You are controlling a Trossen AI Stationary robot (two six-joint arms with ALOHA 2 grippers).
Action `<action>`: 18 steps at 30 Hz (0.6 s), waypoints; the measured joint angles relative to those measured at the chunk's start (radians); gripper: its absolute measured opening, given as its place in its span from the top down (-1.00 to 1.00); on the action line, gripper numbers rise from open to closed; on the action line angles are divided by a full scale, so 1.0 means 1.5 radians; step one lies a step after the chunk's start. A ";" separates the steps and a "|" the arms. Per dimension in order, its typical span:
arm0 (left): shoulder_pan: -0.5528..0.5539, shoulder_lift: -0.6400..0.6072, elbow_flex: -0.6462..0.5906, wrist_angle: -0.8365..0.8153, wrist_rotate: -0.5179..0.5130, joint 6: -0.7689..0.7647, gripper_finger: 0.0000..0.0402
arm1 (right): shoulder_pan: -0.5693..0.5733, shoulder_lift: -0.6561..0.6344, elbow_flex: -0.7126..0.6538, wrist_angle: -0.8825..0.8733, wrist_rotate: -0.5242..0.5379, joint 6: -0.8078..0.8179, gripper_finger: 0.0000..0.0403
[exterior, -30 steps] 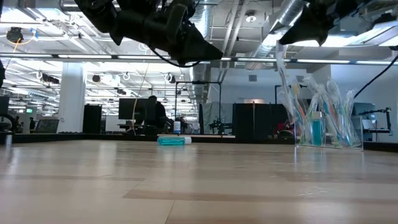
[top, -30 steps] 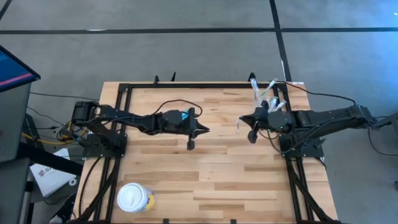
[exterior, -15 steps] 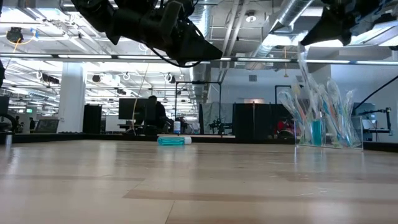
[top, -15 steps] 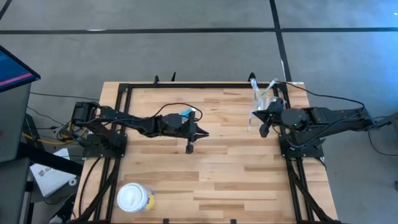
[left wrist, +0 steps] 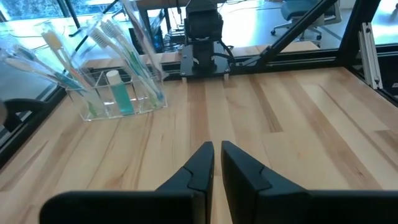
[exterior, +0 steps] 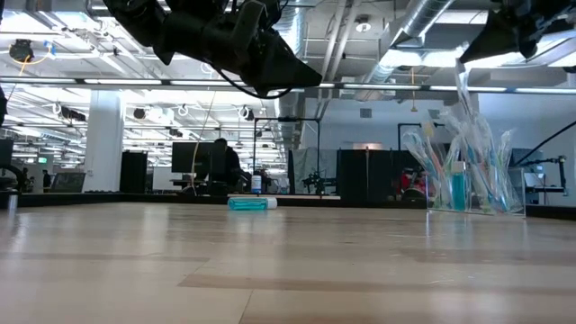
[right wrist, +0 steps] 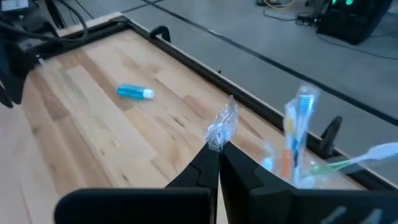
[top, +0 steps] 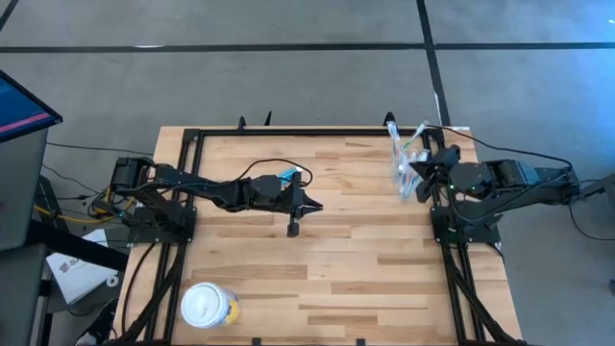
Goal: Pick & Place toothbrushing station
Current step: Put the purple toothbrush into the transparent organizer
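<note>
A clear holder (left wrist: 118, 99) stands at the table's far right corner (top: 411, 144). Several toothbrushes lean in it, and a small blue tube with a white cap (left wrist: 118, 93) stands upright among them. Another blue tube (right wrist: 135, 92) lies on the wood at mid table (top: 286, 176). My right gripper (top: 411, 185) is beside the holder, shut on a toothbrush in a clear wrapper (exterior: 466, 103). My left gripper (left wrist: 216, 149) hangs shut over mid table (top: 312, 205), holding nothing. My right gripper pinches the wrapped toothbrush between its two fingers, with the crinkled wrapper end (right wrist: 222, 127) sticking out past the fingertips. The brush hangs slanting below the gripper (exterior: 490, 40), lifted clear of the table. Its lower part (exterior: 472, 130) shows in front of the holder's brushes; whether it touches them, I cannot tell.
A round yellow tub with a white lid (top: 209, 308) stands near the table's front left. A black frame rail (right wrist: 186, 59) runs along the table's far edge. Bare wood lies between the two arms (top: 356, 240).
My right gripper has carried the wrapped toothbrush from mid table toward the right and far edges, up to the holder, rising a little and rolling. The brush still hangs clear of the table. My left gripper has kept still.
</note>
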 joint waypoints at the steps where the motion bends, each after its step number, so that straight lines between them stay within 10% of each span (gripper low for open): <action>1: 0.000 0.000 0.000 0.000 -0.002 0.000 0.87 | 0.000 -0.005 0.000 -0.007 0.003 0.000 1.00; 18: 0.000 0.000 0.000 0.000 -0.002 0.000 0.87 | -0.039 -0.039 -0.001 -0.094 0.045 0.043 1.00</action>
